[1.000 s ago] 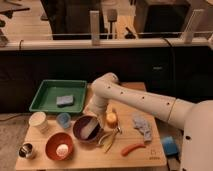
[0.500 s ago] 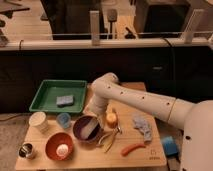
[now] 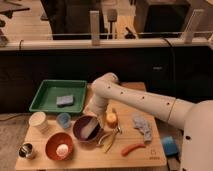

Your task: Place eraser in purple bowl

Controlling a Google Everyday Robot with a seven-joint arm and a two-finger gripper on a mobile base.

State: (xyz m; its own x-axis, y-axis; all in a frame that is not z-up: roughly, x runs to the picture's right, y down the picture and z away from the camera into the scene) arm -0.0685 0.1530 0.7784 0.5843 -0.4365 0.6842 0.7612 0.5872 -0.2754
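The purple bowl stands on the wooden table, left of centre. A pale elongated bar, which looks like the eraser, shows inside the bowl on its right side. My gripper hangs from the white arm just over the bowl's far right rim, right above that bar. I cannot tell whether the gripper touches the bar.
A green tray holds a grey-blue sponge at the back left. A white cup, small blue cup, orange-red bowl and metal cup stand left. An orange piece, orange-red sausage and grey cloth lie right.
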